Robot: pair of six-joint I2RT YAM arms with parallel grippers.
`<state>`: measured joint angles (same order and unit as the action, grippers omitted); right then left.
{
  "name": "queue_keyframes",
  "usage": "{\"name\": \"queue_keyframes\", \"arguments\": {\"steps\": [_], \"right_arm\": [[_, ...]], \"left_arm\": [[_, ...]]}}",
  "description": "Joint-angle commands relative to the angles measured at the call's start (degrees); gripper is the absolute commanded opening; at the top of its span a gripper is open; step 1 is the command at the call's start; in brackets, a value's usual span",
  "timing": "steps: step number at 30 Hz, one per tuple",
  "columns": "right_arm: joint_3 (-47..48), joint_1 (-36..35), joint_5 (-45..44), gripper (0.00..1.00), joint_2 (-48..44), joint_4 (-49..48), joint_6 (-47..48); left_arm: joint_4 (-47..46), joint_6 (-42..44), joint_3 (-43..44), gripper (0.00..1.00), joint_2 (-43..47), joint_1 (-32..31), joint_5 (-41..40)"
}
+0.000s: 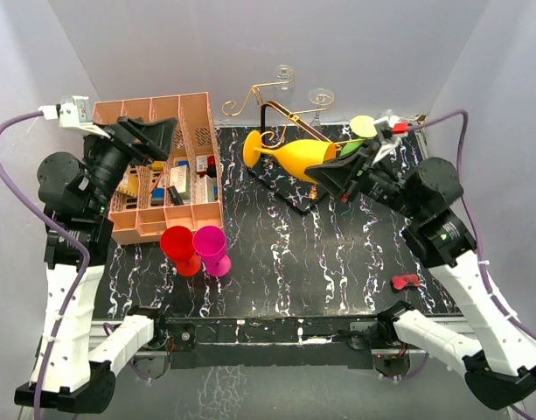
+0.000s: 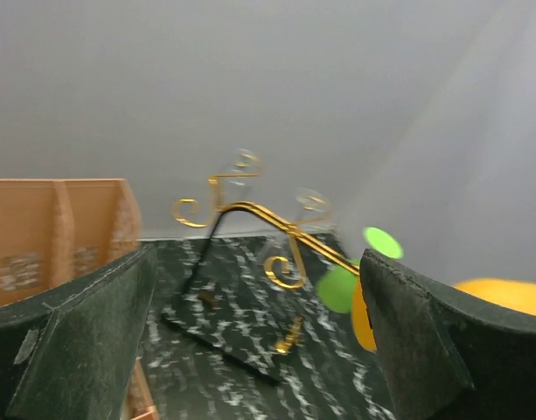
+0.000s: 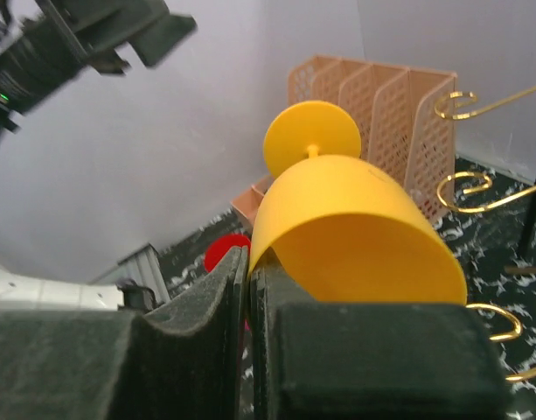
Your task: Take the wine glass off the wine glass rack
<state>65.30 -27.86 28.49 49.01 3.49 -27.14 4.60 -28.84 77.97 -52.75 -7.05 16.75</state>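
The wine glass rack [image 1: 269, 96] has gold scroll arms, a black post and a flat black base [image 1: 281, 185] at the back middle. It also shows in the left wrist view [image 2: 250, 210] and at the right edge of the right wrist view [image 3: 467, 187]. My right gripper [image 1: 327, 175] [image 3: 249, 264] is shut on the rim of a yellow wine glass [image 1: 294, 156] [image 3: 346, 223]. The glass lies on its side above the rack's base, foot pointing left. A green glass [image 1: 352, 145] [image 2: 339, 289] sits behind it. My left gripper [image 1: 156, 133] [image 2: 259, 350] is open and empty above the organiser.
A peach slotted organiser [image 1: 198, 118] [image 3: 372, 92] with small items stands at the left. A red glass [image 1: 178, 248] and a magenta glass [image 1: 212, 249] stand in front of it. Clear glasses [image 1: 320, 96] hang at the rack's far side.
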Motion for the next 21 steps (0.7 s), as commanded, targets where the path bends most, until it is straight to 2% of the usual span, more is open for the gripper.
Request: {"name": "queue_keyframes", "arguments": {"steps": [1, 5, 7, 14, 18, 21], "right_arm": [[9.46, 0.17, 6.54, 0.08, 4.96, 21.61, 14.48], [16.59, -0.35, 12.64, 0.08, 12.73, 30.86, 16.21], [20.11, -1.96, 11.50, 0.08, 15.66, 35.34, 17.06], [27.25, -12.50, -1.12, 0.08, 22.32, 46.13, 17.91], [31.95, -22.75, -16.45, 0.08, 27.76, 53.98, 17.88], [33.15, -26.60, -21.85, 0.08, 30.42, 58.31, 17.78]], "left_arm": [[5.41, 11.46, -0.81, 0.97, 2.86, -0.83, -19.82], [0.96, 15.61, -6.08, 0.97, 6.13, -2.02, -29.35], [-1.20, 17.95, -8.84, 0.97, 7.75, -2.78, -33.15], [-10.05, 24.93, -20.35, 0.97, 14.07, -5.06, -44.23], [-14.25, 25.64, -26.41, 0.97, 16.27, -5.18, -46.09], [-14.63, 25.50, -28.30, 0.97, 16.98, -5.38, -47.18]]}}
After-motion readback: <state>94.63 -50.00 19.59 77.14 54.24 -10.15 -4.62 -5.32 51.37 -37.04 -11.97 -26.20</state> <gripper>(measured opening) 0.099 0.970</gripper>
